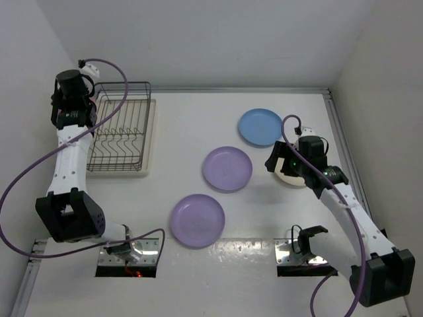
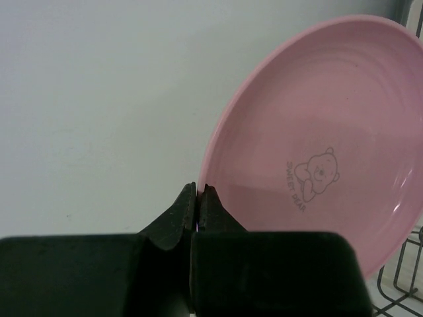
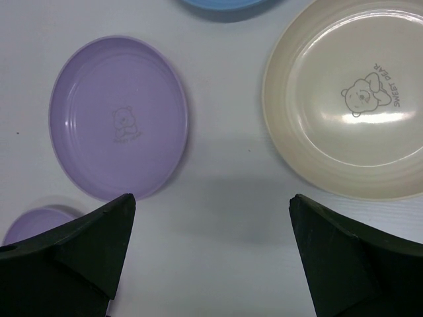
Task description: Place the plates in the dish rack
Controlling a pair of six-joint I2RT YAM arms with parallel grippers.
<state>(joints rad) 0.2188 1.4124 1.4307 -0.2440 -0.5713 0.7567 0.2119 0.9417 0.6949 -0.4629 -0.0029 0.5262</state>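
Dish rack [image 1: 121, 129]: dark wire, rectangular, with raised wire sides and rows of upright prongs. It sits on a cream-white drip tray [image 1: 149, 139] whose rim shows past the rack's right side.
Rack place: far-left corner of the worktop [image 1: 178, 119], long side running along the left edge.
Left tool [image 2: 198, 205]: pressed together on the rim of a pink plate [image 2: 324, 132], pinching it. The plate stands tilted on edge, its bear print facing the camera, with rack wires showing just below it at the lower right of the wrist view.
Right tool [image 3: 210, 205]: spread wide, holding nothing, over bare worktop near the right edge.
Cream plate [image 3: 350, 99]: flat, just right of the spread fingers, mostly hidden under the right arm in the top view.
Middle purple plate [image 1: 227, 168]: flat at mid-worktop, left of the right tool.
Near purple plate [image 1: 197, 220]: flat, close to the near edge.
Blue plate [image 1: 260, 127]: flat, towards the far edge, right of centre.
Edges: white walls rise at the left, far and right edges; the left arm stands close to the left wall.
Open room: a band of bare worktop separates the tray's right rim from both purple plates.
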